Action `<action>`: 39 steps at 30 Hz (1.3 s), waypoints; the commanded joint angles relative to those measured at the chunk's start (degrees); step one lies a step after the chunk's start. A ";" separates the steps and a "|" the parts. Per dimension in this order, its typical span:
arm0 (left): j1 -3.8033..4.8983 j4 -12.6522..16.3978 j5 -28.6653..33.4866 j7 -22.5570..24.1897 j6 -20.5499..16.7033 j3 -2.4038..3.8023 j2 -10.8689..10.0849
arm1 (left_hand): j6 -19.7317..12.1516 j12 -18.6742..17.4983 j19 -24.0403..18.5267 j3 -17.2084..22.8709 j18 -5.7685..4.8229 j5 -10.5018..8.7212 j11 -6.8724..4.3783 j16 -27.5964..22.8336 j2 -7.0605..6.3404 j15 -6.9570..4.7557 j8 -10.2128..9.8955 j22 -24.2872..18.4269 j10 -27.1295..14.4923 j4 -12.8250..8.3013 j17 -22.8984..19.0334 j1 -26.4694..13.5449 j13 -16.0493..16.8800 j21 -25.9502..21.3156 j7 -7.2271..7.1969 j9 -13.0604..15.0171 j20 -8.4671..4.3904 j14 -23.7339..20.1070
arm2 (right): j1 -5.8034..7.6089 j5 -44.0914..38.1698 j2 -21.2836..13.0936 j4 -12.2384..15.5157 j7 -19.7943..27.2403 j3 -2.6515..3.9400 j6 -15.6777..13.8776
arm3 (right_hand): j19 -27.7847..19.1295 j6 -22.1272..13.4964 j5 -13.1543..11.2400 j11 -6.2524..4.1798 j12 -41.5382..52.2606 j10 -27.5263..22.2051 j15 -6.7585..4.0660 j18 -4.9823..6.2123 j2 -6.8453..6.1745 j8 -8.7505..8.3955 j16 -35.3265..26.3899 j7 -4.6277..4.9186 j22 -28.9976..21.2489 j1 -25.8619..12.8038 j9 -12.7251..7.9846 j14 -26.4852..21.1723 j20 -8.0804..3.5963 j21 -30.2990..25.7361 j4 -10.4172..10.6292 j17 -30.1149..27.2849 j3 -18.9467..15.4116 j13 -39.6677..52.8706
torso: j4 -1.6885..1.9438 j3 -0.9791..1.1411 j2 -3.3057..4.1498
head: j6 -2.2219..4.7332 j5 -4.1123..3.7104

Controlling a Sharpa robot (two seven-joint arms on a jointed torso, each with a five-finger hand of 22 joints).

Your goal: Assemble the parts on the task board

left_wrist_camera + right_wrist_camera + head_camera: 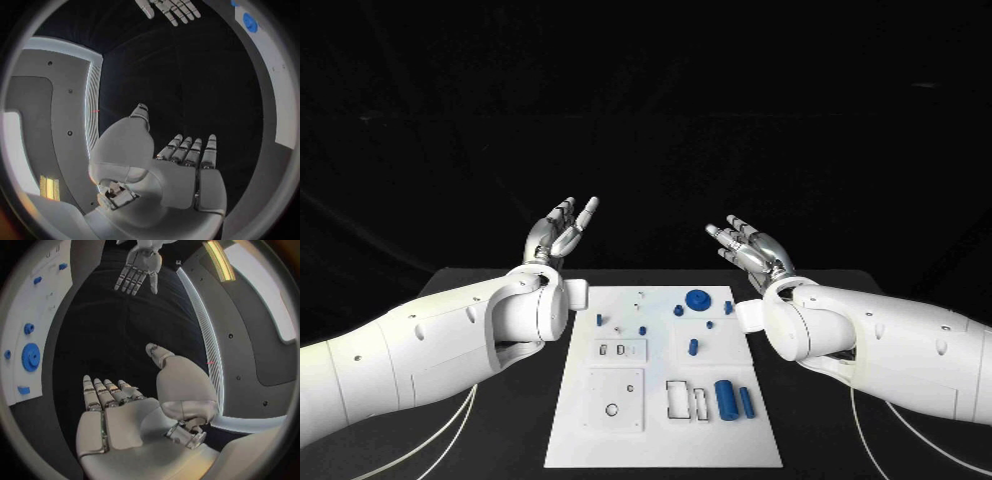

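The white task board (668, 440) lies lengthwise in the middle of the black table. Blue parts lie on it: a round gear (697, 297) near the far end, a big cylinder (727, 396) and a thinner rod (747, 402) near the front right, and several small pegs (692, 346) between. My left hand (561, 230) is raised beyond the board's far left corner, fingers straight and apart, holding nothing. My right hand (751, 249) is raised beyond the far right corner, likewise spread and empty. The right wrist view shows the gear (30, 357) on the board (25, 315).
The board carries a square inset plate (616, 400) with a hole and two rectangular slots (678, 399) near the front. Black table surface (812, 420) flanks the board on both sides. Thin cables (452, 425) trail under my arms.
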 commanded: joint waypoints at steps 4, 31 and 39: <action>0.05 0.02 0.62 1.78 2.82 0.02 0.14 | 5.28 1.04 1.88 -1.90 1.97 2.49 2.99 1.28 1.50 2.15 1.59 1.04 5.31 0.52 0.84 6.22 0.61 1.89 6.72 1.19 1.24 4.03 | 1.71 -5.09 0.57 -1.56 -4.15 -1.38 12.36 | 9.97 15.33 -0.03 -0.24 4.06 18.69 -0.62 2.59 -1.00 5.08 5.20 9.76 2.25 11.44 3.62 16.42 0.56 4.54 -6.91 3.45 3.51 1.97 | -0.02 0.00 0.02 | -0.01 0.01; 3.20 7.73 -6.78 -5.44 16.36 -0.01 -6.88 | 37.26 7.02 33.16 -1.82 5.27 5.94 0.45 15.99 1.58 -2.04 12.85 5.47 50.31 -3.80 9.32 20.24 2.54 15.45 3.88 7.00 -1.07 47.10 | 7.60 -65.79 -0.02 -5.75 -21.74 -1.30 17.31 | 45.33 45.11 -0.93 -6.81 4.36 55.93 -8.97 7.96 -6.39 13.96 13.31 4.90 2.71 13.16 10.27 55.83 -2.75 11.24 -14.02 11.78 4.54 3.13 | 1.09 -0.30 6.62 | -0.11 -1.18; 3.91 12.71 -6.46 -6.08 16.93 0.00 -9.48 | 37.16 6.46 33.34 -2.25 5.22 5.85 0.59 15.62 1.38 -1.94 12.54 5.20 50.30 -3.36 9.39 19.87 2.50 15.18 4.04 6.85 -1.04 46.97 | 8.77 -79.93 1.15 -4.81 -26.86 -1.26 18.97 | 54.14 48.45 -0.62 -9.37 4.36 61.91 -12.53 7.93 -7.40 14.79 17.00 2.77 3.81 14.14 12.50 65.15 -6.44 14.23 -14.49 17.71 4.36 4.23 | 1.24 -0.35 8.58 | 0.56 -1.67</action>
